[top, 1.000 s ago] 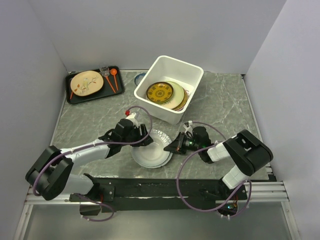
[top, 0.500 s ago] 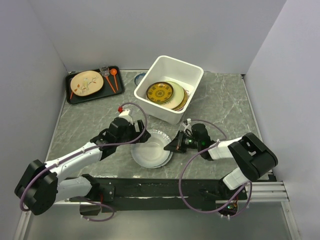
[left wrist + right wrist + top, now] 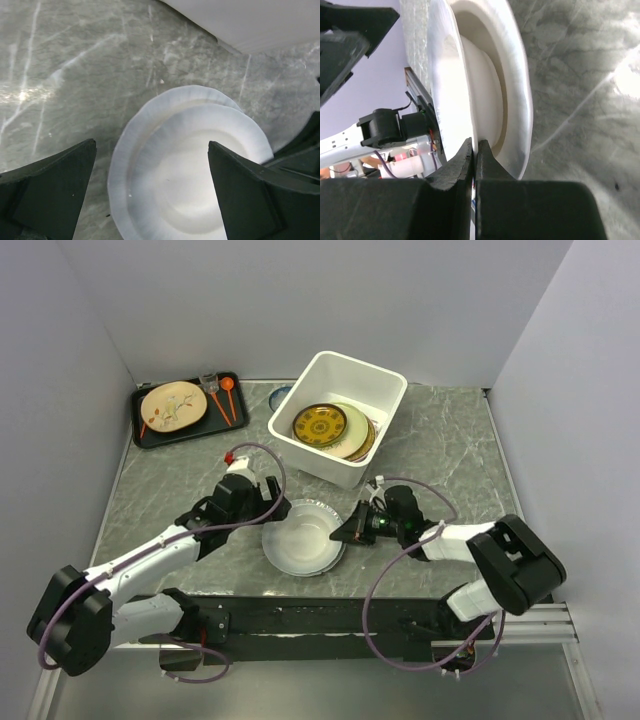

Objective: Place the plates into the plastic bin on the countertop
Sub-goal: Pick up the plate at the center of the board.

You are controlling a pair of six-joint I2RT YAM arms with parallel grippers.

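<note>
Two white plates lie stacked on the countertop (image 3: 170, 490) in front of the arms. The upper plate (image 3: 300, 537) sits a little to the left on the lower one (image 3: 322, 507). My right gripper (image 3: 346, 531) is shut on the right rim of the upper plate (image 3: 485, 85), with the lower plate (image 3: 522, 95) beside it. My left gripper (image 3: 272, 513) is open and empty over the stack's left edge; both plates (image 3: 200, 165) show between its fingers (image 3: 50, 190). The white plastic bin (image 3: 318, 465) behind holds a woven yellow plate (image 3: 320, 425) on top of other plates.
A flat black tray (image 3: 150, 435) at the back left carries a cream twig-pattern plate (image 3: 172, 405) and orange utensils (image 3: 228, 400). A small blue-rimmed dish (image 3: 281, 395) lies behind the bin. Walls close in on three sides.
My left gripper has drawn back to the left, off the plates. My right gripper stays shut on the upper plate's rim.
</note>
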